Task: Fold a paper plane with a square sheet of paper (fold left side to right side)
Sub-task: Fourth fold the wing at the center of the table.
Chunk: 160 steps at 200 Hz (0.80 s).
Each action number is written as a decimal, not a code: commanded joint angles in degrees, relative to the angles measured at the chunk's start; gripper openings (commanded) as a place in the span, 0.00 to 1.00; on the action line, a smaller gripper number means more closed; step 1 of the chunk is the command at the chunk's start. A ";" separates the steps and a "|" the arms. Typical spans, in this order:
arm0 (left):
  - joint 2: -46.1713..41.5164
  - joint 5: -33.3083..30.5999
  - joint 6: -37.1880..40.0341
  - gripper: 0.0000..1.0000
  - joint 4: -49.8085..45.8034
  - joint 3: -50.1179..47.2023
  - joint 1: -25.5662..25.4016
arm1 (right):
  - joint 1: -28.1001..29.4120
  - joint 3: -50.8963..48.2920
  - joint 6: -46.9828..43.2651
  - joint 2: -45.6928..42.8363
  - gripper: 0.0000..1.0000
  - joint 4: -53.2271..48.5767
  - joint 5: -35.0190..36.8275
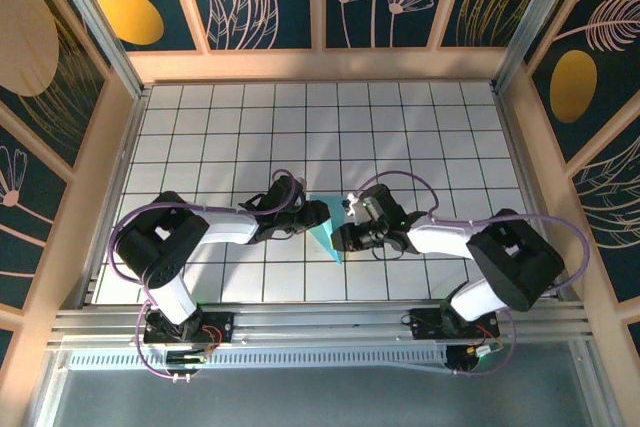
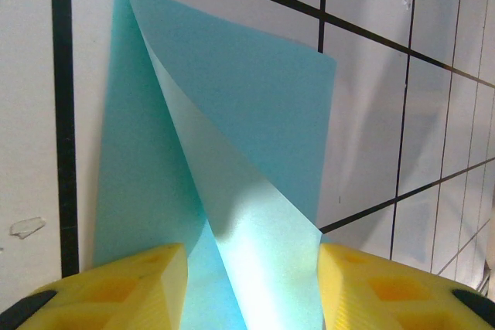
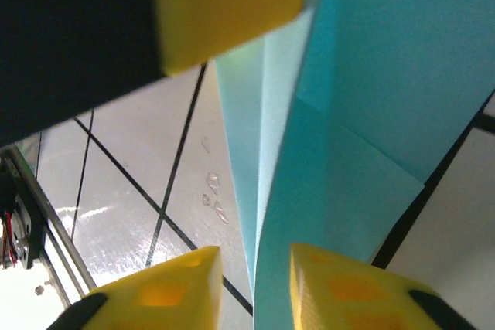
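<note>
The square sheet of paper (image 1: pixel 330 243) is a creased, pointed light-blue shape on the white grid table, between my two grippers. In the left wrist view the paper (image 2: pixel 232 113) lies with one flap folded diagonally over the rest. My left gripper (image 2: pixel 251 293) is open, its yellow fingers (image 2: pixel 147 287) well apart on either side of the paper's near end. In the right wrist view a raised paper flap (image 3: pixel 363 113) stands between the parted fingers of my open right gripper (image 3: pixel 255 293), close against the right finger (image 3: pixel 348 291). From above, the left gripper (image 1: pixel 312 215) and right gripper (image 1: pixel 346 235) almost meet over the paper.
Wooden walls (image 1: pixel 110 147) enclose the tiled table (image 1: pixel 420 127), and a metal rail (image 1: pixel 320 322) runs along the near edge. Small clear scraps (image 3: pixel 213 191) lie on the tiles beside the paper. Another scrap (image 2: pixel 27 227) sits left of the paper.
</note>
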 commanded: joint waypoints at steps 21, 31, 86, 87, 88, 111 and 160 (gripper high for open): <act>2.63 -2.44 1.23 0.48 -4.44 -0.26 -0.17 | -3.22 0.38 -0.10 -4.59 0.43 -1.75 0.15; 2.49 -2.44 1.21 0.48 -4.46 -0.34 -0.09 | -3.94 0.13 0.11 -4.42 0.43 -0.87 -0.56; 2.22 -2.53 1.23 0.48 -4.72 -0.51 -0.16 | -4.54 0.88 3.13 1.77 0.42 7.00 -4.64; 2.27 -2.53 1.19 0.48 -4.69 -0.52 -0.12 | -4.54 0.89 3.15 1.89 0.41 7.09 -4.69; 2.24 -2.57 1.17 0.48 -4.72 -0.52 -0.15 | -4.54 0.89 3.20 2.00 0.41 7.22 -4.75; 2.10 -2.62 1.20 0.48 -4.75 -0.52 -0.20 | -4.57 1.47 3.69 4.25 0.41 8.70 -4.66; 1.48 -2.87 1.21 0.48 -5.46 -0.34 -0.26 | -4.59 2.04 5.08 6.72 0.41 12.80 -5.26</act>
